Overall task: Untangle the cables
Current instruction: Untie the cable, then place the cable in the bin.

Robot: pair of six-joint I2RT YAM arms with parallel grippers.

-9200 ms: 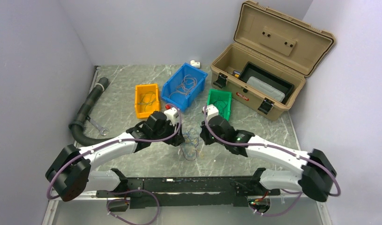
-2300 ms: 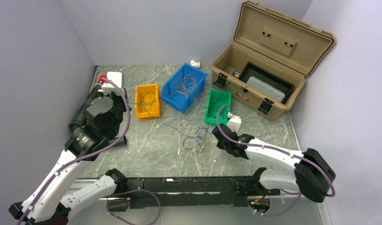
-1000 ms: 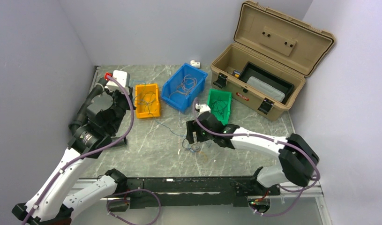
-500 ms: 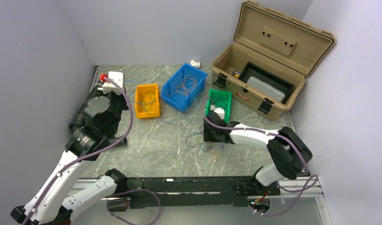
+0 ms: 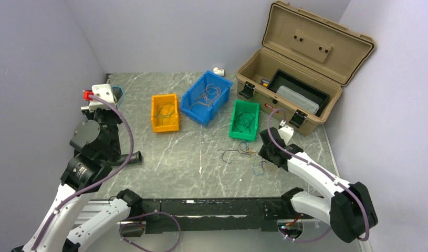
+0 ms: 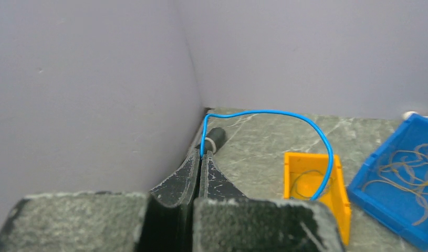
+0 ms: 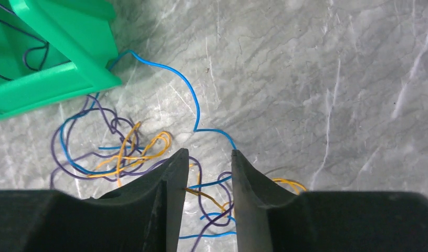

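Cables (image 7: 133,152) knotted in front of green bin, straddled by half-open right pincer (image 7: 206,173) as anchor; blue strand (image 6: 285,114) clamped in left pincer (image 6: 200,168), raised clear.

The cables (image 7: 128,155) (blue, purple, orange) are seen tangled below the green bin (image 7: 54,84) at ten o'clock, with strands straddled by the parted right gripper (image 7: 208,157).

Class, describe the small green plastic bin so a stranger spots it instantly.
Find the open tan plastic toolbox at the far right. Just left of its front stands the small green plastic bin. The orange plastic bin and blue plastic bin lie further left; only this is green.
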